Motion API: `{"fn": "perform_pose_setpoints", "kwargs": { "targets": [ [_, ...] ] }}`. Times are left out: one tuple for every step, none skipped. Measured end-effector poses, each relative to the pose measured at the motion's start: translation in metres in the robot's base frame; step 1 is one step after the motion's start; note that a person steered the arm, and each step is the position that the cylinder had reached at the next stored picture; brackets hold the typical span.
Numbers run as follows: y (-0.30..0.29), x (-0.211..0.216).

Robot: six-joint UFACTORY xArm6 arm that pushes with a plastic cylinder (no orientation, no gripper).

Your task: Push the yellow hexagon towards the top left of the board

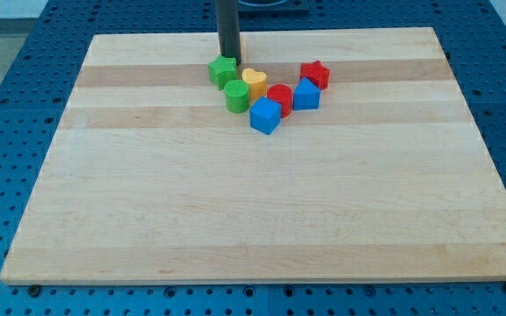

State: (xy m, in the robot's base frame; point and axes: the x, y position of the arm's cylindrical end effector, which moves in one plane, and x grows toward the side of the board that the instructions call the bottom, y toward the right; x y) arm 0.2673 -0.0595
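Sitting right behind the green star (pixel 222 70), my tip (pixel 228 58) holds nothing, it's just a bare rod. Only an orange-yellow sliver (pixel 240 42) peeks out beside the rod, maybe the yellow hexagon, can't tell. Crowding the star's right: green cylinder (pixel 236 96), yellow heart (pixel 254 82), red cylinder (pixel 280 98), blue cube, blue triangle, red star (pixel 315 74).

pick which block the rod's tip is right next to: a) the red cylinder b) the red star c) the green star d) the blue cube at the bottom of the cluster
c: my tip comes down at the view's top edge of the cluster, right above the green star, while the blue cube, red star and red cylinder all lie further towards the view's right and bottom.
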Motion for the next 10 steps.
{"fn": "perform_pose_setpoints", "kwargs": {
  "targets": [
    [0.02, 0.002],
    [0.065, 0.004],
    [0.062, -0.011],
    [0.05, -0.034],
    [0.043, -0.044],
    [0.03, -0.045],
    [0.01, -0.041],
    [-0.014, -0.035],
    [-0.037, -0.025],
    [-0.061, -0.017]
  ]
}}
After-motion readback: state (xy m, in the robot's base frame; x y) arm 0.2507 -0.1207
